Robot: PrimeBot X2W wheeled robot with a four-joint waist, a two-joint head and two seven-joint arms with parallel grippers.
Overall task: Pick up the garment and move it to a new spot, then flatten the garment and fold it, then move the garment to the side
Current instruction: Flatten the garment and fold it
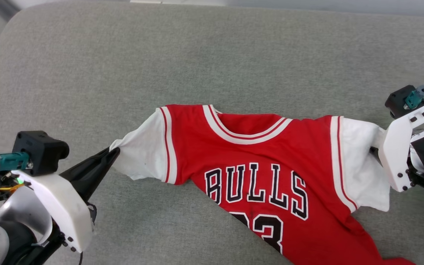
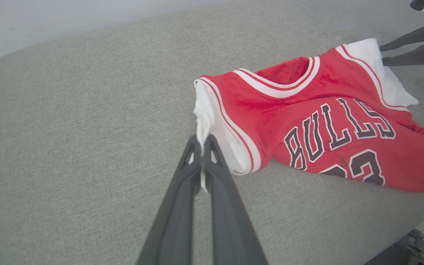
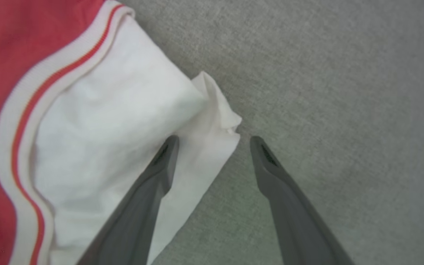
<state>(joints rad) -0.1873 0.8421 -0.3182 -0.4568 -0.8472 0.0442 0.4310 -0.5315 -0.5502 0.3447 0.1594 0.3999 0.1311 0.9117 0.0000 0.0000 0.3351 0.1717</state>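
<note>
Left end effector (image 1: pixel 114 151): sitting at the near left, jaws pressing tight together and pinching the bunched tip of the left sleeve (image 1: pixel 142 154), which is pulling into a taut point toward it.
Right end effector (image 3: pixel 214 140): hovering at the right edge of the scene with jaws standing wide apart and gripping nothing. One finger (image 3: pixel 151 191) is crossing over the right sleeve (image 3: pixel 116 117), the other is showing over bare cushion, and the sleeve's crumpled corner is lying between them. Whether either finger is touching the cloth, I cannot tell.
Garment (image 1: pixel 256 147): lying front side up across the middle of the grey cushion (image 1: pixel 123 55), stretching from left to right between the two end effectors, collar (image 1: pixel 245 139) pointing to the far side. Its lower part is slanting toward the near right and running off the near edge of the head view.
Lettering (image 1: pixel 256 186): black "BULLS" with a white outline reading across the chest, part of a number (image 1: pixel 267 230) showing just nearer.
Grey cushion: carrying the garment, its rounded far left corner showing.
</note>
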